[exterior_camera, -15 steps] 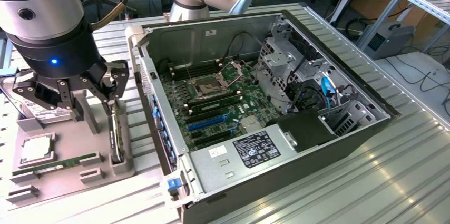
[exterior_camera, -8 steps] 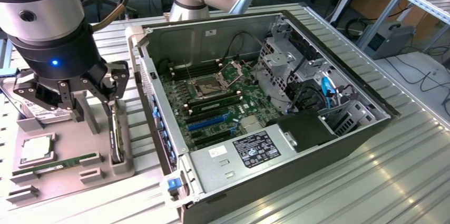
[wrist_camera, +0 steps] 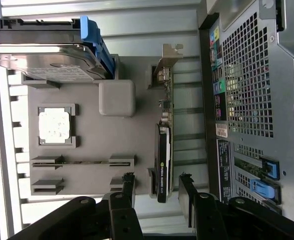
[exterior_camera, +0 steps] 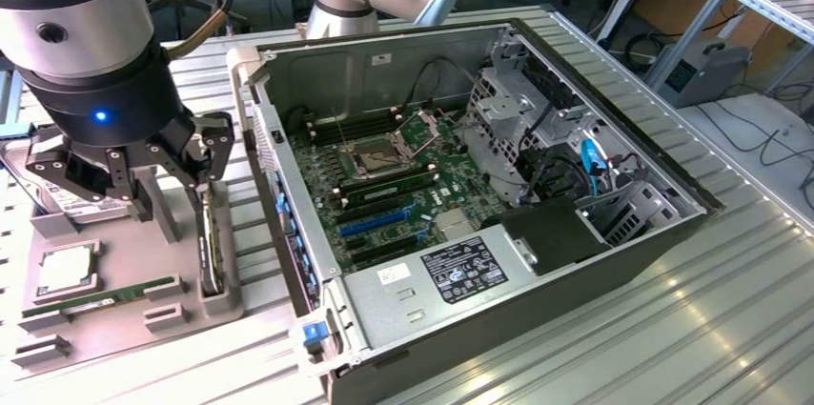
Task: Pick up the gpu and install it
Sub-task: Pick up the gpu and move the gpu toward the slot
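The gpu [exterior_camera: 212, 243] stands on edge in a slot of the grey parts tray [exterior_camera: 128, 329], beside the open computer case. In the wrist view the gpu [wrist_camera: 164, 150] shows its black cooler edge-on, with the silver bracket at the far end. My gripper [exterior_camera: 159, 169] hangs just above the tray, over the card's near end. The gripper [wrist_camera: 156, 183] is open, one finger on each side of the card's end, and touches nothing.
The tray [wrist_camera: 112, 135] also holds a hard drive [wrist_camera: 47, 62], a processor [wrist_camera: 53, 125] and a green memory stick [wrist_camera: 77, 162]. The open case [exterior_camera: 509, 186] lies at the exterior view's right, its motherboard with blue slots [exterior_camera: 376, 222] exposed. The case's rear wall [wrist_camera: 251, 100] runs close beside the card.
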`<state>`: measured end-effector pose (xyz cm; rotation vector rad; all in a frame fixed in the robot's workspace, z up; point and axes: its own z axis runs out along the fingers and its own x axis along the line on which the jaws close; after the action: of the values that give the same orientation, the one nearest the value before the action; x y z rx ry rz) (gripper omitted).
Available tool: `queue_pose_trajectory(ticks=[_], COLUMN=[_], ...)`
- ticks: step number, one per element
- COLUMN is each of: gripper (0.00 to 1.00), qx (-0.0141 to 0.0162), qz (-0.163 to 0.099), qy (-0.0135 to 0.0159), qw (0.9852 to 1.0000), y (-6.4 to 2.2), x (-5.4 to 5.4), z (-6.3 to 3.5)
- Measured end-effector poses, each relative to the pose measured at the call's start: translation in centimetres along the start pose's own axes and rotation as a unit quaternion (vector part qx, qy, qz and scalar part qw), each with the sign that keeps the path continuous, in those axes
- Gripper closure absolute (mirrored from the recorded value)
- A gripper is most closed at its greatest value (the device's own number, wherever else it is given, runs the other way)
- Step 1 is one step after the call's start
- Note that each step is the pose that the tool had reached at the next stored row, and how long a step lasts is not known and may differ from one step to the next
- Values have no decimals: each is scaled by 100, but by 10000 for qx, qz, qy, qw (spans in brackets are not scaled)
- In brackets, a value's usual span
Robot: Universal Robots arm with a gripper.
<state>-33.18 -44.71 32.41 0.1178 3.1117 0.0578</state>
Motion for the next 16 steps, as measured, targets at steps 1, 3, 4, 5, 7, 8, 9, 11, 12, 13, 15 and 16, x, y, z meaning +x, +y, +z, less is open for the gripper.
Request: queue_pose_trajectory(ticks=[1, 3, 4, 5, 7, 8, 9, 11, 12, 13, 15, 16], gripper=[52, 52, 52, 52, 52, 52, 52, 52, 52, 52, 52, 52], qx=[0, 0, 0, 0, 0, 0, 0, 0, 0, 0, 0, 0], qz=[0, 0, 0, 0, 0, 0, 0, 0, 0, 0, 0, 0], qy=[0, 0, 0, 0, 0, 0, 0, 0, 0, 0, 0, 0], qw=[10000, 10000, 10000, 10000, 10000, 10000, 10000, 10000, 10000, 10000, 10000, 10000], y=[0, 0, 0, -1, -1, -1, -1, -1, -1, -1, -2, -2], x=[0, 0, 0, 0, 0, 1, 1, 1, 1, 1, 1, 1], z=[3, 8, 11, 14, 19, 25, 27, 34, 36, 40, 47, 49])
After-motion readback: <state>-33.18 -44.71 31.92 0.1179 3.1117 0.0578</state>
